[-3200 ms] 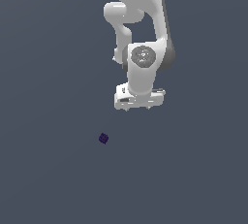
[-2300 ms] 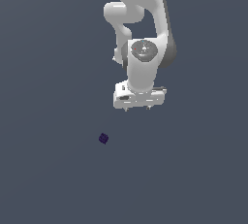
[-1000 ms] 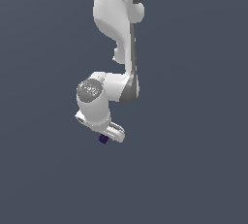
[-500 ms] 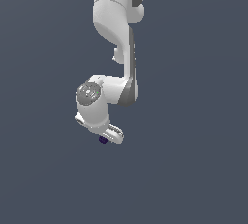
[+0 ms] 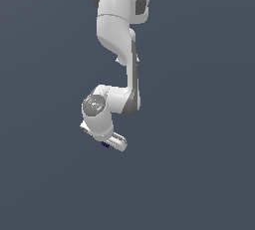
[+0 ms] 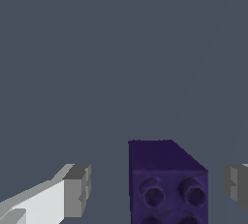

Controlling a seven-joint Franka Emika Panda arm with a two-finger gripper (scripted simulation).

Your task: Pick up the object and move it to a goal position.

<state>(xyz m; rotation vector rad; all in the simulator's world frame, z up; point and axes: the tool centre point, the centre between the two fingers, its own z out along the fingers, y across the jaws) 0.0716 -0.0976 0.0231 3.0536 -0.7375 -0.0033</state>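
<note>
In the exterior view the white arm [image 5: 119, 50] reaches down from above and folds toward that view's left, so its tool [image 5: 110, 143] sits low over the plain grey tabletop [image 5: 199, 174]. Just under the tool a sliver of the dark purple object [image 5: 105, 145] shows, mostly hidden by the tool's body.

The wrist view makes the relation clearer. One grey fingertip [image 6: 77, 189] stands to one side of the object [image 6: 167, 179], the other fingertip [image 6: 236, 185] to the other side, and a visible gap remains on each side. The tool is therefore spread wide and holds nothing; the object lies between the fingers, nearer one than the other, with round studs showing on one of its faces.

By my reading, the approach is done and the grasp is not. Closing on the object, lifting it and carrying it to the goal remain. No goal marker appears in either view.
</note>
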